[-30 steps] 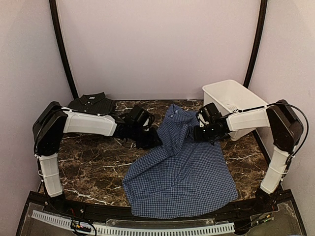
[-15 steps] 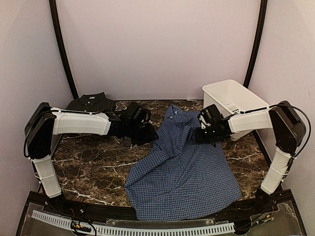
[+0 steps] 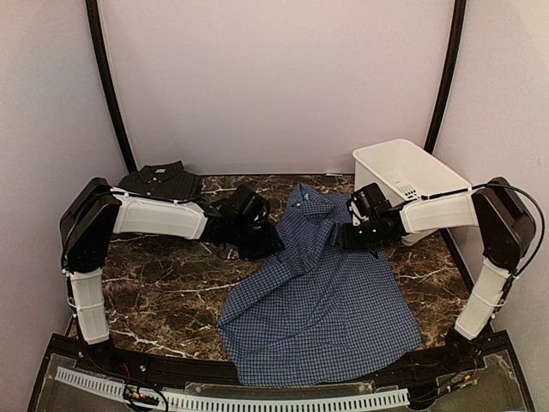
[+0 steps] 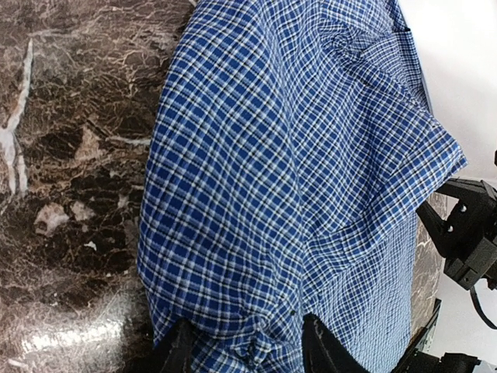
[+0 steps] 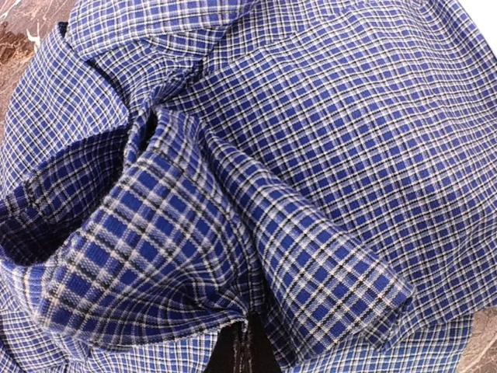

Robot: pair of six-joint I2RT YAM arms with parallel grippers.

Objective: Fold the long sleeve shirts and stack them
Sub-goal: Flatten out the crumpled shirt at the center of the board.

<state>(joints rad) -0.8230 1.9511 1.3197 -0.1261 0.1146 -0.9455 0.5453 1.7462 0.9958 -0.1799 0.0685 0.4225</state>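
The blue check shirt [image 3: 317, 300] lies spread and rumpled mid-table, collar toward the back. My left gripper [image 3: 262, 241] is at its left edge. In the left wrist view the gripper [image 4: 250, 353] has its fingers [image 4: 177, 353] apart, with shirt cloth [image 4: 295, 155] bunched between and over them. My right gripper [image 3: 348, 233] is at the shirt's upper right. In the right wrist view it [image 5: 242, 351] is shut, with folds of the blue cloth [image 5: 194, 233] gathered around it. The dark check shirt [image 3: 163, 181] lies folded at the back left. No red shirt is in view.
A white plastic basket [image 3: 403, 172] stands at the back right, just behind my right arm. Bare dark marble [image 3: 163, 292] shows left of the blue shirt. The table's near edge has a white slotted rail [image 3: 257, 399].
My left gripper drew back from the shirt's left edge, then returned into it. The shirt's lower left corner shifted slightly right. My right gripper stayed almost still.
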